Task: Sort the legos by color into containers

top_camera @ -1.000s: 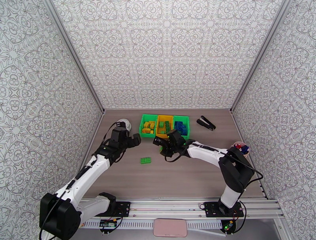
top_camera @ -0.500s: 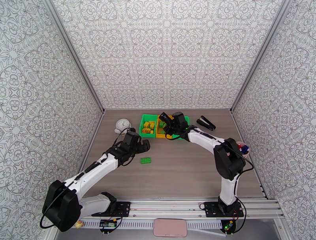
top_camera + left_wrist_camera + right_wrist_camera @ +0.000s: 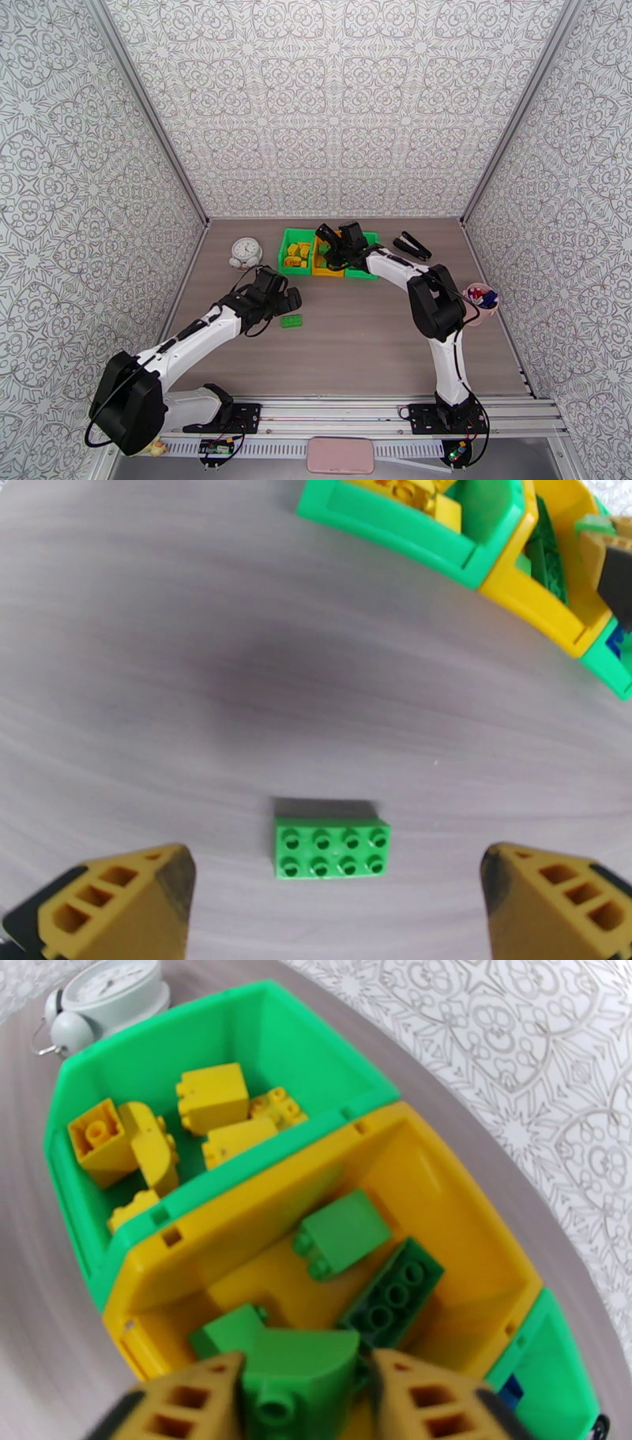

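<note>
On the tabletop (image 3: pixel 355 347), the containers (image 3: pixel 296 272) stand joined at the middle of the far edge. The left gripper (image 3: pixel 336 875), fingers wide apart, hangs over the one loose green lego (image 3: pixel 332 848) near the tabletop's centre. This arm is the nearer one, and the lego's long axis runs from finger to finger. The right gripper (image 3: pixel 304 1366) is above the yellow middle bin (image 3: pixel 442 1165) with a curved green lego (image 3: pixel 300 1347) between its fingers; whether it is clamped or just loosed cannot be told. A second ago the right gripper was short of the bins and the left gripper stood nearer the left edge. The loose lego has not moved.
</note>
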Motion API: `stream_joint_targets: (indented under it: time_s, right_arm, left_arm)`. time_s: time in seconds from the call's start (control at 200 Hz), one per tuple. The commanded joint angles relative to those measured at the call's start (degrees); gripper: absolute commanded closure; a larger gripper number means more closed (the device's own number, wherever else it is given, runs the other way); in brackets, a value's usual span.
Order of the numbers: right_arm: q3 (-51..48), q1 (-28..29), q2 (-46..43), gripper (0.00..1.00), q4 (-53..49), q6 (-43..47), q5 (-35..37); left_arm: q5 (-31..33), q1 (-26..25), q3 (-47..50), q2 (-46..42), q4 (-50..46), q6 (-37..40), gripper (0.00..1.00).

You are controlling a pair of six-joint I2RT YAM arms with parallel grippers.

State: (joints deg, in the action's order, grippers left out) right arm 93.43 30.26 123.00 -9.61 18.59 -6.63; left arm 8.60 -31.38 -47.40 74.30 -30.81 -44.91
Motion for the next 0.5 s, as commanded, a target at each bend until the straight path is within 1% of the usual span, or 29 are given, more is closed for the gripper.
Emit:
stream_joint_targets:
  time_s: [0.0, 0.07, 0.12, 0.28, 0.495]
  right_arm:
    - [-0.17, -0.10, -3.05, 0.40, -0.09, -0.17, -1.19]
    - [-2.64, -0.03, -5.70, 0.32, 0.65, -0.53, -2.32]
    - [-5.14, -0.07, -7.83, 0.29, 2.63, -1.53, -2.59]
    - [-14.00, -0.09, -14.75, 0.23, 9.01, -4.22, -4.18]
    - [-24.47, -0.03, -22.90, 0.16, 14.57, -8.38, -7.54]
  left_arm:
    - [-0.58, -1.71, 0.66, 1.88, -2.00, -2.60, 0.00]
    - [-1.15, -2.51, -0.28, 3.74, -2.60, -2.99, 0.00]
    - [-1.04, -3.22, -1.13, 5.15, -3.31, -3.12, 0.00]
    - [-1.72, -4.54, -2.70, 9.40, -3.95, -2.20, 0.00]
    - [-2.55, -4.24, -3.29, 13.15, -2.64, -0.40, 0.00]
